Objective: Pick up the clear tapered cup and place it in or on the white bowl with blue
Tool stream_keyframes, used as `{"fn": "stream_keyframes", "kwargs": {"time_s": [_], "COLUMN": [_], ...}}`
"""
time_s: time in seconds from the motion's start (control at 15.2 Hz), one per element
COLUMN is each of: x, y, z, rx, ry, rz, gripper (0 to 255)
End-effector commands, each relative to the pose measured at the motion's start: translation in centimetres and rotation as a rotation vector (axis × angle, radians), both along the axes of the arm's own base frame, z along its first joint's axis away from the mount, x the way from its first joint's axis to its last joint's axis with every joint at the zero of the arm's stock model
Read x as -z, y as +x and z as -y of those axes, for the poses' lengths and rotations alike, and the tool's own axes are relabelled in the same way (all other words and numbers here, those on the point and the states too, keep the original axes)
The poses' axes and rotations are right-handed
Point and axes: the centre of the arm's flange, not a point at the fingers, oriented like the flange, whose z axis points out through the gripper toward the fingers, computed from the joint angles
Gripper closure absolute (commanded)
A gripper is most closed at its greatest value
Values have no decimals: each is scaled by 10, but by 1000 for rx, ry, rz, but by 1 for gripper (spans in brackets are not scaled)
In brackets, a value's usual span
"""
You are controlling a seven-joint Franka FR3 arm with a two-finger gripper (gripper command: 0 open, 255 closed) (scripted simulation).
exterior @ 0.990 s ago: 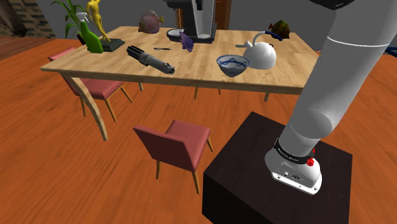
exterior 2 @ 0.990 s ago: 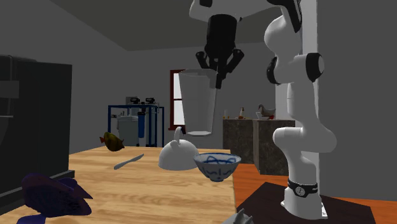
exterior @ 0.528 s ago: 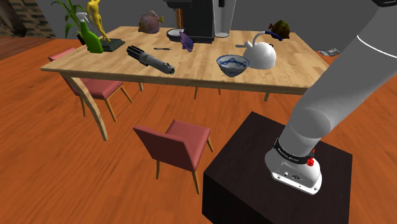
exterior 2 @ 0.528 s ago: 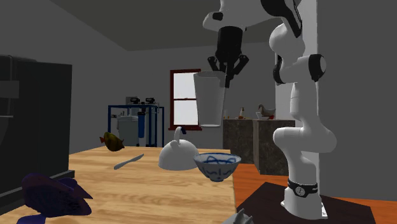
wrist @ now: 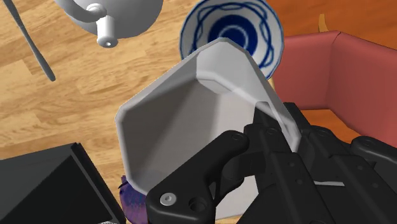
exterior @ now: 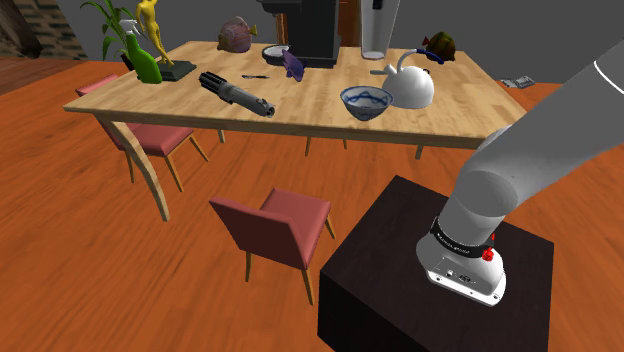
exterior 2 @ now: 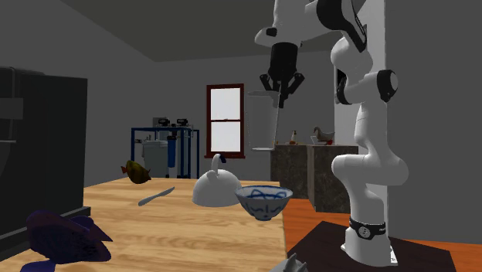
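The clear tapered cup (exterior 2: 263,120) hangs upright high over the table, held at its rim by my black gripper (exterior 2: 281,83). It is roughly above the white bowl with blue pattern (exterior 2: 264,201), well clear of it. In the shoulder view the cup (exterior: 373,35) shows at the top edge, behind the bowl (exterior: 366,101). In the wrist view my gripper (wrist: 254,137) is shut on the cup's wall (wrist: 184,121), one finger (wrist: 203,167) inside and one outside. The bowl (wrist: 232,33) lies just past the cup's base.
A white teapot (exterior: 408,86) stands close beside the bowl. On the wooden table (exterior: 300,105) are also a black coffee machine (exterior: 308,30), a knife (exterior 2: 157,195), fish figures (exterior 2: 137,171), a dark tool (exterior: 236,95) and a green bottle (exterior: 146,62). Red chairs (exterior: 275,225) stand along the near side.
My gripper has carried the cup toward the second exterior view's right, from beside the teapot to over the bowl. The bowl and teapot have not moved.
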Motion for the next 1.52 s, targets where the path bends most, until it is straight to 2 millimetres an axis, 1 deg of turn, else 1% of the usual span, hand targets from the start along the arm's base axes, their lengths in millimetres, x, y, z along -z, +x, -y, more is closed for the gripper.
{"fn": "stream_keyframes", "kwargs": {"time_s": [0.0,1.32,1.39,1.45], "x": [10,116,120,120], "y": [-1,-1,-1,-1], "z": [1,1,1,1], "rx": [0,0,0,0], "ry": [0,0,0,0], "rz": [0,0,0,0], "gripper": [255,255,255,255]}}
